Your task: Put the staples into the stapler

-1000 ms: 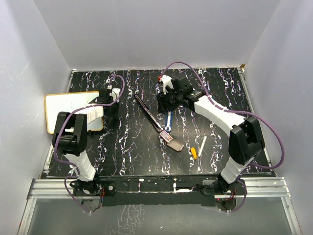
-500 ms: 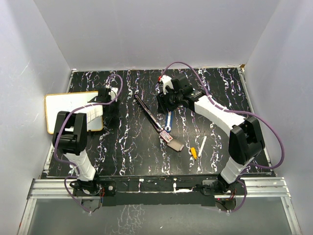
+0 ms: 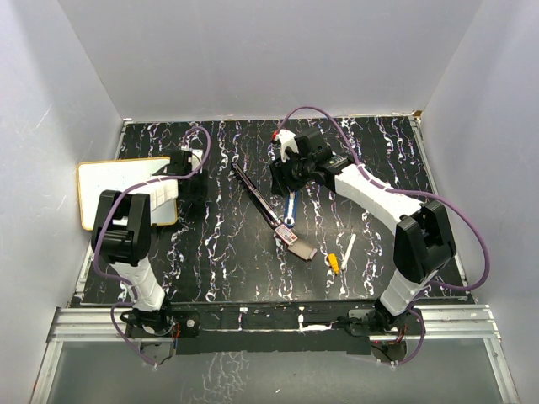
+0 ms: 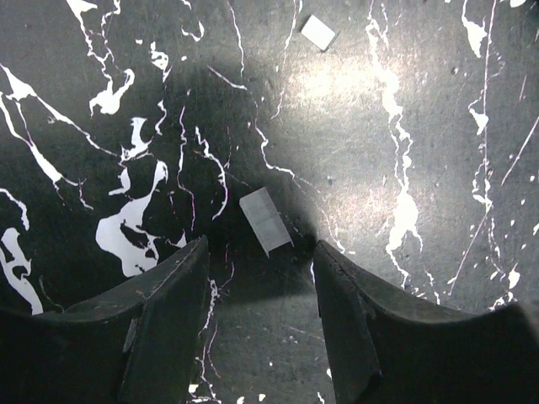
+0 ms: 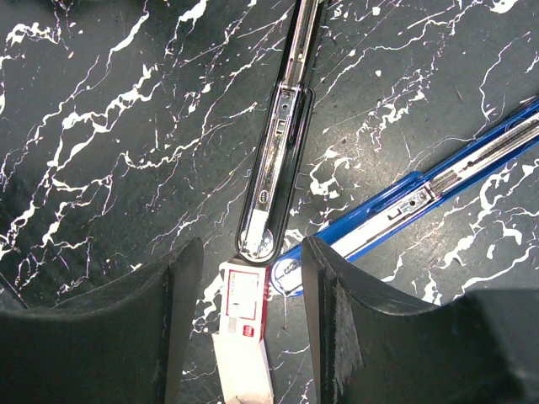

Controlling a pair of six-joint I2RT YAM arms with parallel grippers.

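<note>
The staples box (image 5: 244,324), red and white with its inner tray slid out, lies at the near ends of two opened staplers. It also shows in the top view (image 3: 299,245). The black stapler (image 5: 280,143) lies open beside the blue stapler (image 5: 438,181). My right gripper (image 5: 251,252) is open and empty, hovering above the box and the black stapler's end. My left gripper (image 4: 261,252) is open and empty, low over the table. A small grey metal strip (image 4: 266,220) lies just ahead of its fingertips, and a second small piece (image 4: 318,32) lies farther off.
A whiteboard (image 3: 114,189) lies at the table's left edge beside my left arm. A small yellow object and a white pen (image 3: 341,252) lie right of the staples box. White walls close in the table on three sides.
My left wrist has shifted slightly near the whiteboard. The right arm, the staplers and the box have not moved.
</note>
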